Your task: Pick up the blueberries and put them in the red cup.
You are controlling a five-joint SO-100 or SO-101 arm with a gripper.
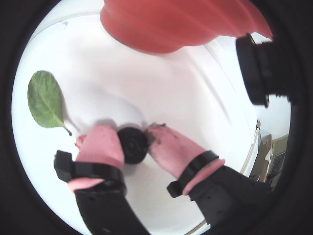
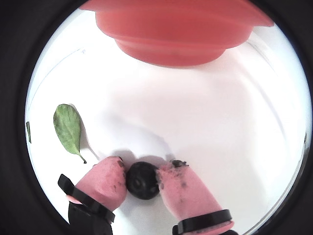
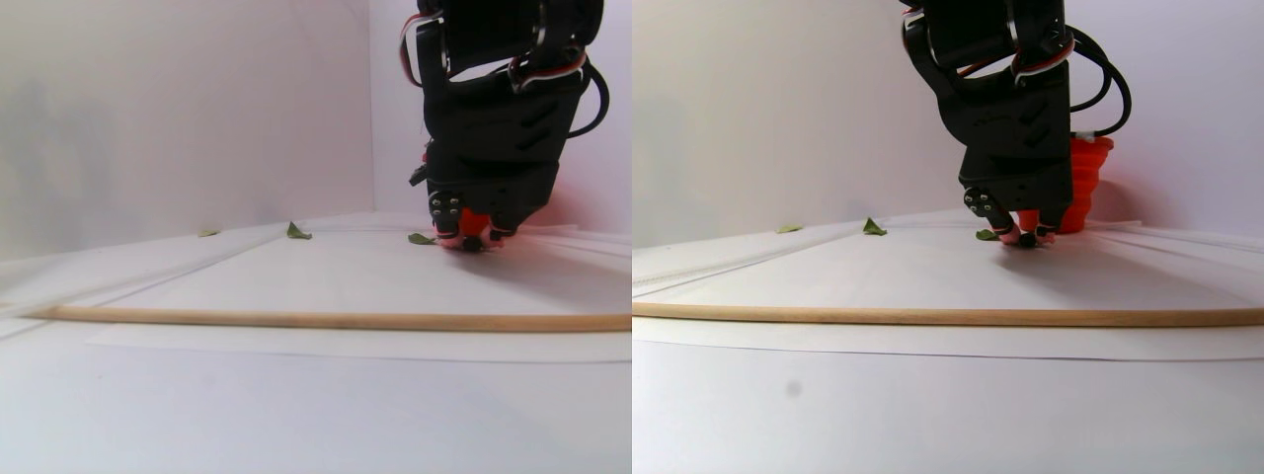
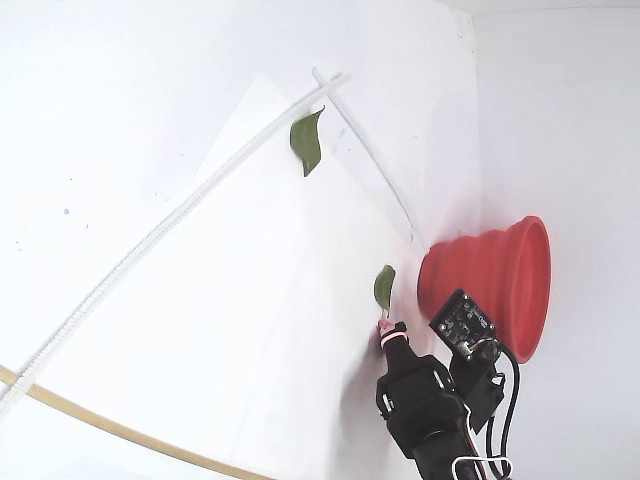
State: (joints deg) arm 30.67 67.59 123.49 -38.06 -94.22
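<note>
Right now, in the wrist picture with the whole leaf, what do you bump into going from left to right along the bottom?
Green leaf → left pink finger of the tool → dark blueberry, pinched between the fingers → right pink finger.

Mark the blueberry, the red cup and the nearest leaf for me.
blueberry (image 2: 142, 180): wrist view, centre of the ball between the pink fingers.
red cup (image 4: 478, 275): fixed view, ribbed side wall.
leaf (image 2: 68, 129): wrist view, middle of the blade.

The red cup (image 1: 171, 24) is cropped by the top edge in both wrist views.
</note>
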